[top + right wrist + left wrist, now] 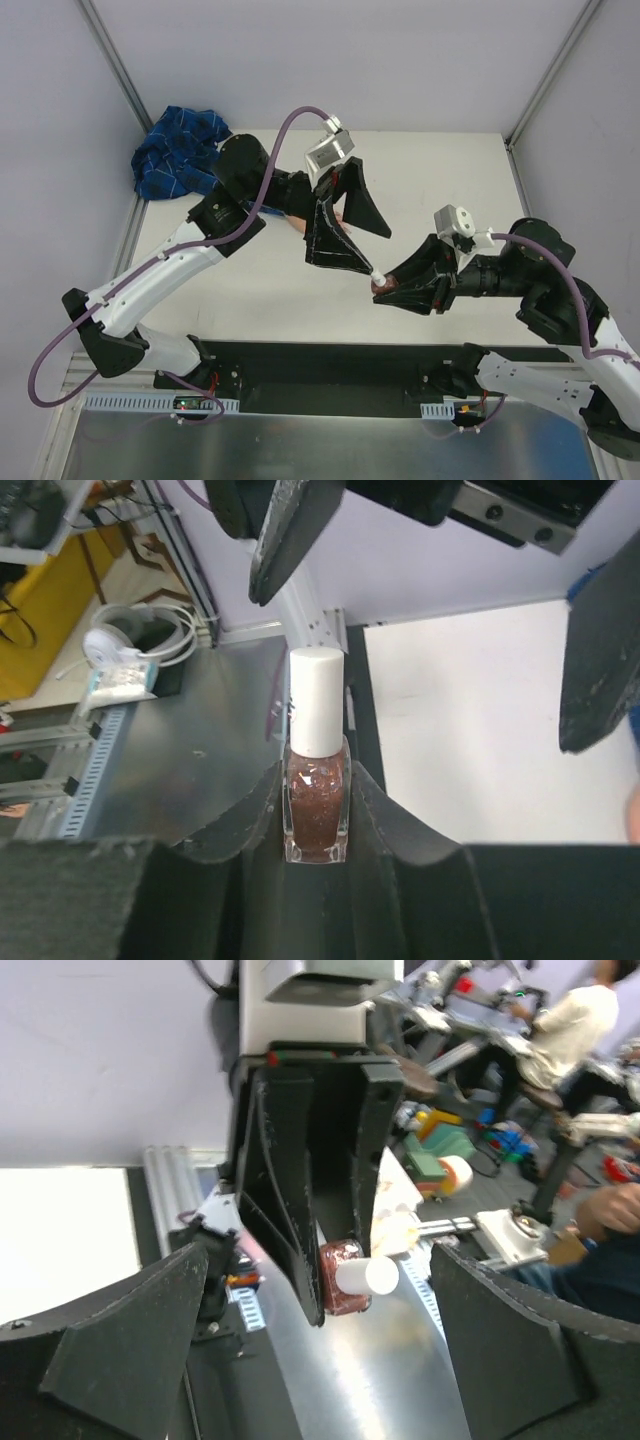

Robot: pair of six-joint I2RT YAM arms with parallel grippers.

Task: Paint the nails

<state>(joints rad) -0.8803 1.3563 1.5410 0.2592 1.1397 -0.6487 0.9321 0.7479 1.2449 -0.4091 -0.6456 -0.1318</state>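
Grey walls [300, 60] enclose white tabletop [440, 180]; cloth [180, 150], perhaps sleeve, beyond left gripper [375, 248].

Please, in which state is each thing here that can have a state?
polish bottle: gripped, closed.
white cap: on the bottle.
right gripper: shut on the polish bottle.
left gripper: open wide, near the cap.
blue plaid sleeve: crumpled.

Bottle [316, 810] within right end effector's [378, 250] grip

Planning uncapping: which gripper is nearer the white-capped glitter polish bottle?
Right. The right gripper clamps the white-capped reddish-brown glitter polish bottle; the left gripper hangs open, one finger near the cap.
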